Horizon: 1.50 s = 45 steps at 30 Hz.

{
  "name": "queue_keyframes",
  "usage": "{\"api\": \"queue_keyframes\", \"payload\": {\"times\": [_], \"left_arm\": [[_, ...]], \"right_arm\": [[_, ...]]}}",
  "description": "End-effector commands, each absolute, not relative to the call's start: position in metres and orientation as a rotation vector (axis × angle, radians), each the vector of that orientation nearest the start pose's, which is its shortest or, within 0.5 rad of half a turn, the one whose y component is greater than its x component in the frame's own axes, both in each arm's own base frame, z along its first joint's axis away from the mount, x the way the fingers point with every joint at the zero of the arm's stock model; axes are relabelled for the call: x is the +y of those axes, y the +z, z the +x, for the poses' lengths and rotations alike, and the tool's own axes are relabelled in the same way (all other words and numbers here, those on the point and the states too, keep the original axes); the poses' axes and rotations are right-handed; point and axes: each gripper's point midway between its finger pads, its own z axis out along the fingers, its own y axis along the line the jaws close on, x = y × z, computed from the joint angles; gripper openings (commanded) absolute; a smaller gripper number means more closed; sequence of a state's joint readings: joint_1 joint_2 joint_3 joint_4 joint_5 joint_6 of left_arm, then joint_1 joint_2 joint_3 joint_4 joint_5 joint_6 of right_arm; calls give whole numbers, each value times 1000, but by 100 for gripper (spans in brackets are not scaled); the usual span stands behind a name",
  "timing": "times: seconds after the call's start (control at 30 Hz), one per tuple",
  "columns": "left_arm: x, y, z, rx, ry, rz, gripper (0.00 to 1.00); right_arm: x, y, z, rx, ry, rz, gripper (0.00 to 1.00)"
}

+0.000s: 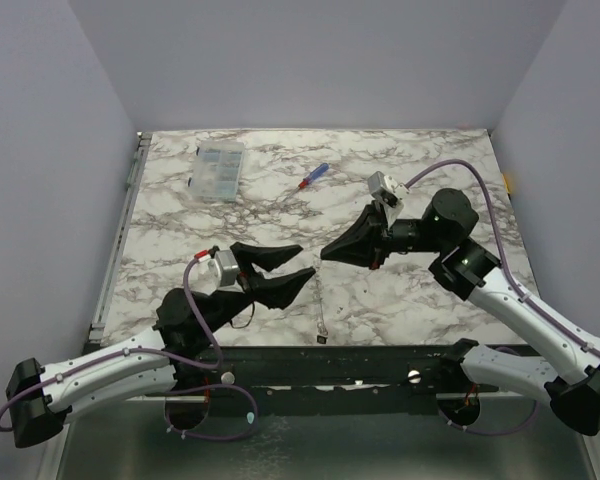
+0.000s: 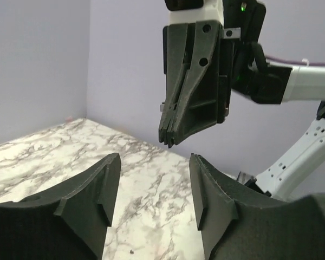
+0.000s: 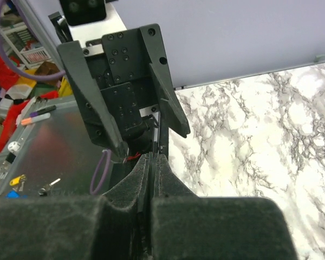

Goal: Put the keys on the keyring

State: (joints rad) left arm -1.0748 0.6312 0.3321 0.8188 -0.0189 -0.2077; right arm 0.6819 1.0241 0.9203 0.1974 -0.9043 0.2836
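Note:
My right gripper [image 1: 325,253] is shut at mid-table, and its closed tips [image 3: 153,157] pinch the keyring. The keyring [image 1: 320,300] is a thin pale strip running from those tips toward the table's front edge. It also shows as a pale line in the right wrist view [image 3: 160,132]. A tiny dark piece [image 1: 322,340], perhaps a key, sits at its far end. I cannot make out a second key. My left gripper [image 1: 306,260] is open and empty, its jaws [image 2: 155,158] just left of and below the right gripper [image 2: 170,142].
A clear plastic compartment box [image 1: 217,170] lies at the back left. A small red-and-blue screwdriver [image 1: 313,176] lies at the back centre. A dark rail [image 1: 380,355] runs along the table's front edge, close to the strip's end.

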Motion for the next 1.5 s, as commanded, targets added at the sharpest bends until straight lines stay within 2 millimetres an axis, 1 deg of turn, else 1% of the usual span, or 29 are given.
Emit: {"api": "queue_keyframes", "payload": {"times": [0.0,0.07,0.1,0.17,0.2,0.27,0.33,0.4,0.43,0.47,0.5,0.53,0.57,0.63,0.77,0.87,0.9,1.03,1.1,1.23,1.33,1.47], "left_arm": [[-270,346,130,1141,-1040,675,60],[-273,341,130,1218,-998,750,60],[-274,336,131,1264,-975,786,60],[-274,322,140,1382,-914,796,60],[-274,312,144,1443,-891,805,60],[-272,291,155,1581,-840,745,62],[-274,268,157,1695,-827,736,63],[-276,246,156,1805,-833,710,65],[-275,234,156,1869,-829,679,68],[-271,220,157,1938,-802,642,70],[-266,209,159,2003,-773,581,71],[-260,196,161,2063,-733,528,72],[-254,184,162,2112,-697,491,73],[-241,163,162,2206,-627,381,75],[-215,131,156,2355,-525,140,75],[-184,106,148,2454,-387,-109,72],[-177,98,144,2479,-359,-165,72],[-166,75,134,2522,-333,-291,70],[-162,67,133,2530,-310,-329,69],[-158,55,130,2559,-249,-347,67],[-159,49,127,2585,-235,-352,60],[-160,41,118,2641,-226,-347,54]], "right_arm": [[300,347,150,1330,1269,-1158,1],[296,342,154,1353,1215,-1163,1],[295,340,157,1357,1189,-1157,1],[292,333,169,1400,1128,-1111,1],[290,328,178,1438,1089,-1066,1],[283,315,197,1520,1006,-942,1],[271,298,217,1621,925,-773,1],[258,281,228,1712,865,-644,1],[252,273,230,1750,844,-601,3],[247,265,231,1789,827,-557,7],[243,258,231,1824,813,-532,16],[241,251,231,1857,802,-517,29],[238,243,230,1894,791,-504,38],[235,228,229,1974,767,-487,49],[229,203,229,2094,716,-445,64],[223,191,231,2145,673,-400,72],[221,188,232,2160,659,-386,74],[219,178,234,2191,639,-360,75],[220,178,234,2196,640,-358,75],[218,179,232,2201,635,-359,75],[215,178,231,2201,626,-356,75],[212,175,229,2207,617,-352,75]]}}
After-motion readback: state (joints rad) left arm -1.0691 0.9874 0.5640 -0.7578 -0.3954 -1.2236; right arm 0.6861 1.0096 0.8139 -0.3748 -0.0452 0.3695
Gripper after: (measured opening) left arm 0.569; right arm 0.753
